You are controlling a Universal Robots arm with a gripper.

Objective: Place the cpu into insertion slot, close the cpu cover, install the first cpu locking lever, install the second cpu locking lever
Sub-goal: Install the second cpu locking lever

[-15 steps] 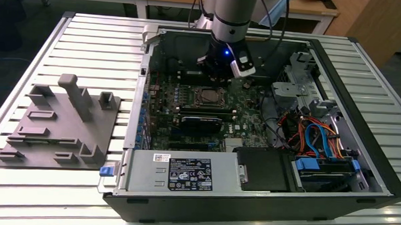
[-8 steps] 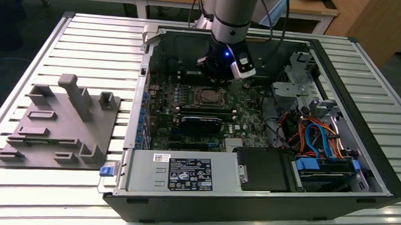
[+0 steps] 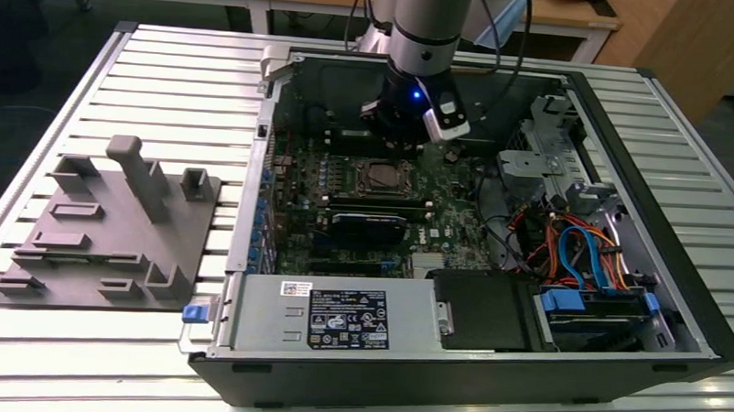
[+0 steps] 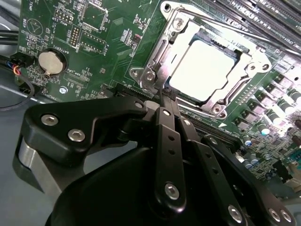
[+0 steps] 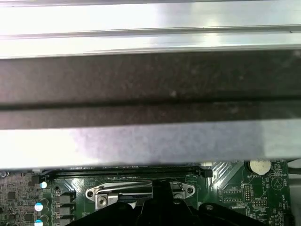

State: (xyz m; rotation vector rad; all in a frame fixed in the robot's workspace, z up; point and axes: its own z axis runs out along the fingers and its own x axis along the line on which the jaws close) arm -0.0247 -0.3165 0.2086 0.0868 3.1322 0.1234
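Sitting in the slot (image 4: pixel 207 70), the cpu (image 4: pixel 203 70) shows its pale metal top in the second wrist view. The cover (image 4: pixel 186 33) lies flat around it as a silver frame, so the chip is seen through the cut-out. A thin lever (image 4: pixel 225 30) runs along one side of the frame and looks to be down against it; the state of a second lever I cannot tell. In the exterior view the slot (image 3: pixel 379 176) is a small square with silver rim in the upper part of the green board (image 3: pixel 342 205).

The gripper (image 4: pixel 165 96) is just at the edge of the cover, near one corner screw. Its two black fingers (image 4: pixel 164 122) are pressed together with no gap, and nothing is between them. If the tips touch the metal frame or hover just over it, I cannot tell. In the first wrist view the gripper (image 5: pixel 162 186) stands at the frame edge too, under a broad grey bar (image 5: pixel 141 141).

On the board beside the slot sits a round coin battery (image 4: pixel 51 62). The board lies inside an open computer case (image 3: pixel 659 225), which rests on a slatted table (image 3: pixel 128 60). On the exterior view's left, close beside the case, stands a grey fixture (image 3: pixel 110 224).
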